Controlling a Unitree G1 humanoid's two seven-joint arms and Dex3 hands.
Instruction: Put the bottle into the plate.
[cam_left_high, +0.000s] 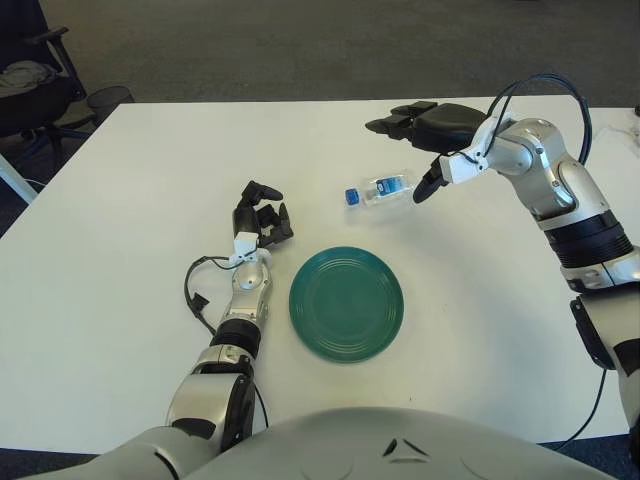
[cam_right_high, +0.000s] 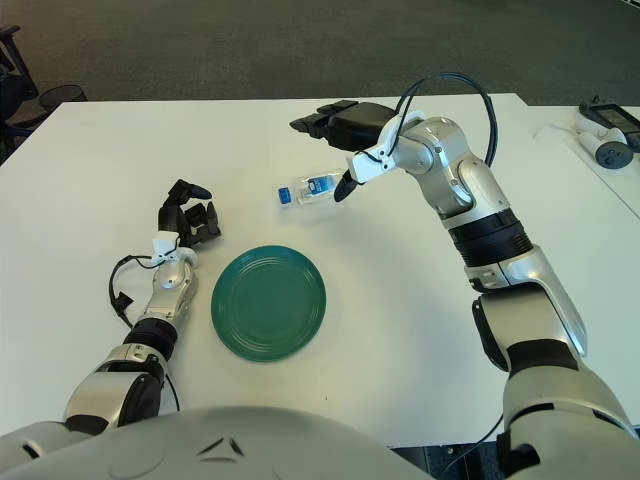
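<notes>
A small clear bottle (cam_left_high: 380, 189) with a blue cap and blue label lies on its side on the white table (cam_left_high: 120, 220), cap pointing left. The round green plate (cam_left_high: 346, 304) sits nearer me, just below the bottle, with nothing on it. My right hand (cam_left_high: 408, 155) is open over the bottle's right end. Its fingers (cam_left_high: 398, 122) stretch out above and behind the bottle, and the thumb tip (cam_left_high: 426, 188) hangs just to the right of it. I cannot tell if the thumb touches the bottle. My left hand (cam_left_high: 262, 218) shows left of the plate with fingers curled, holding nothing.
A black cable (cam_left_high: 194, 290) loops beside my left forearm. An office chair (cam_left_high: 30, 80) stands off the table's far left corner. A second table at the far right carries small devices (cam_right_high: 608, 135). The table's far edge runs just behind my right hand.
</notes>
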